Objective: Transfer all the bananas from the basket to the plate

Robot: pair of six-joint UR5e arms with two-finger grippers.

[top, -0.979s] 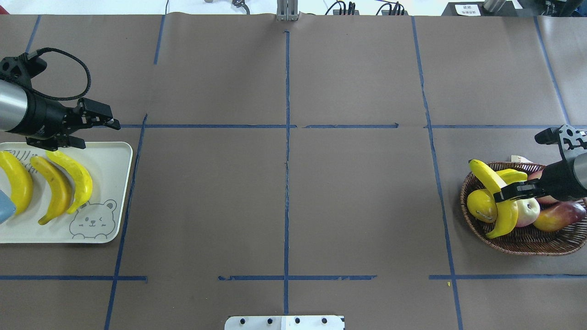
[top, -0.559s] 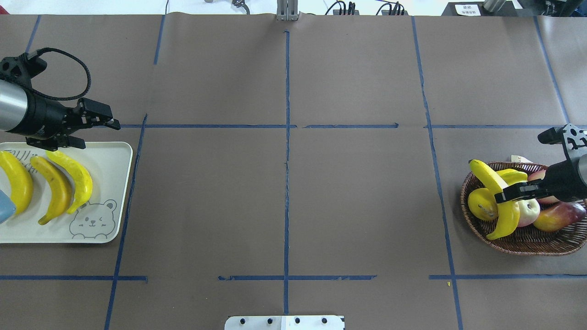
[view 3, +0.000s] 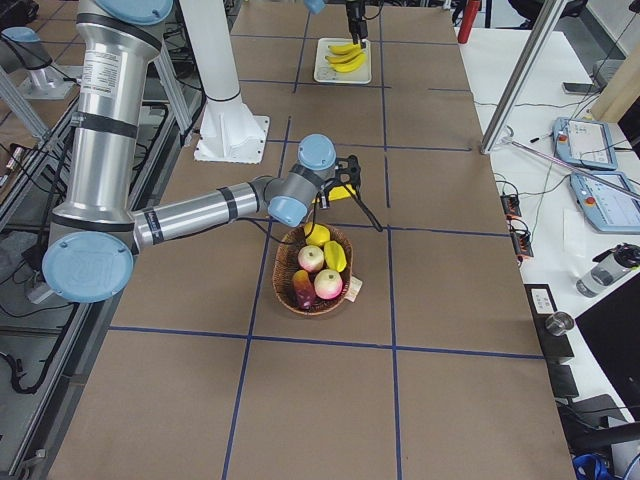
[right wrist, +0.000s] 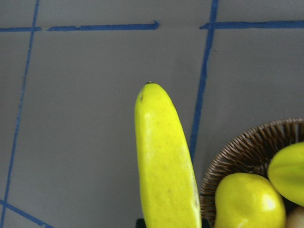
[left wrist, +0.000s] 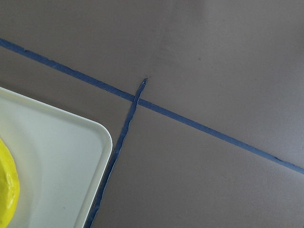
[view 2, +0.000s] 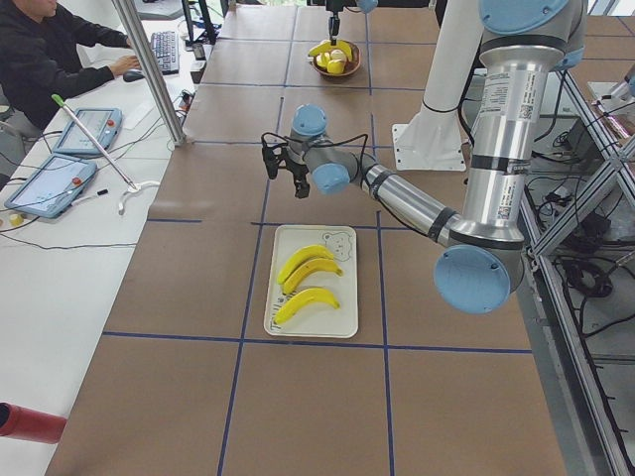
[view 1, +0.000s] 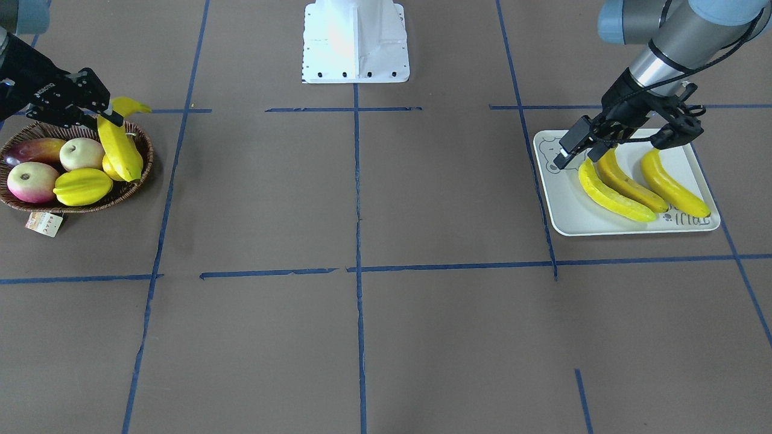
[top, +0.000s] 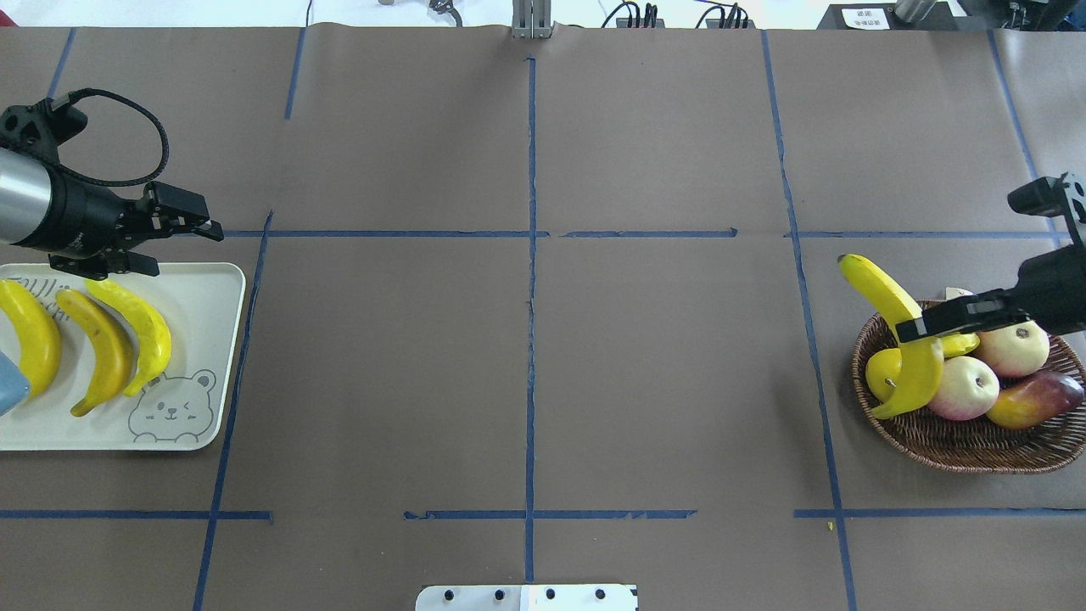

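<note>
Two apples (top: pixel 963 388), a pear (top: pixel 882 373), starfruit (view 1: pixel 83 185) and mango (top: pixel 1035 399) crowd your basket (top: pixel 959 450); over its rim your right gripper (top: pixel 912 331) clamps a yellow, dark-tipped banana (top: pixel 882 293). Far from it, your left gripper (top: pixel 181 246) hangs spread, empty.

- Banana (right wrist: pixel 166 156) by the basket (top: pixel 967 445): lower end is cut off by the bottom edge of the right wrist view.
- Basket: right rim is cut off in the overhead view.
- Pear (top: pixel 879 370): half hidden behind the banana.
- Plate (top: pixel 199 322): left end is cut off in the overhead view.
- Lettering (view 1: pixel 681 218): partly covered.
- Fruit (view 2: pixel 334 57) at the table's far end: too small to be told apart in the left side view.
</note>
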